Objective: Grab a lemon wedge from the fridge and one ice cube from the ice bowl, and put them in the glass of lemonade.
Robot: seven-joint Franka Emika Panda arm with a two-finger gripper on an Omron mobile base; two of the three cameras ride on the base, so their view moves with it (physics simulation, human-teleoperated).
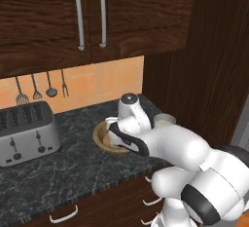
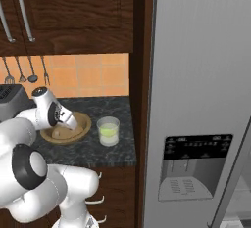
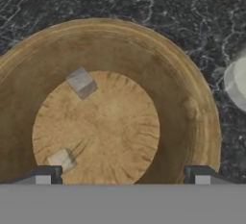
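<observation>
Tool (image 3: 122, 175) spread wide, both dark fingertips (image 3: 45, 174) at the bottom of the hand view, pinching nothing, hanging right above the ice bowl (image 3: 192, 107). Ice bowl: shallow, round, light-brown wood with ring grain, flat paler floor, darker sloped wall. Two small pale translucent ice cubes inside: one ice cube (image 3: 80, 81) on the upper left of the floor, a second cube (image 3: 61, 159) just beside the left fingertip; well apart from each other. In the right base view the bowl (image 2: 83, 124) sits on the dark marbled table (image 2: 93, 151), hand partly covering it. Just beside it, not touching, the glass of lemonade (image 2: 108, 131): short clear tumbler, pale yellow-white liquid, narrower than the bowl; in the hand view it is a pale rim (image 3: 236, 82) at the right edge. Left of the bowl in the left base view, silver toaster (image 1: 26, 133) on the same table. Right of the glass past a dark wood panel, the fridge (image 2: 196, 75): tall grey steel, black dispenser panel (image 2: 196, 166) on the door. Farther back, orange tile wall with hanging utensils (image 1: 41, 90), dark wood cabinets (image 1: 87, 11) above.
</observation>
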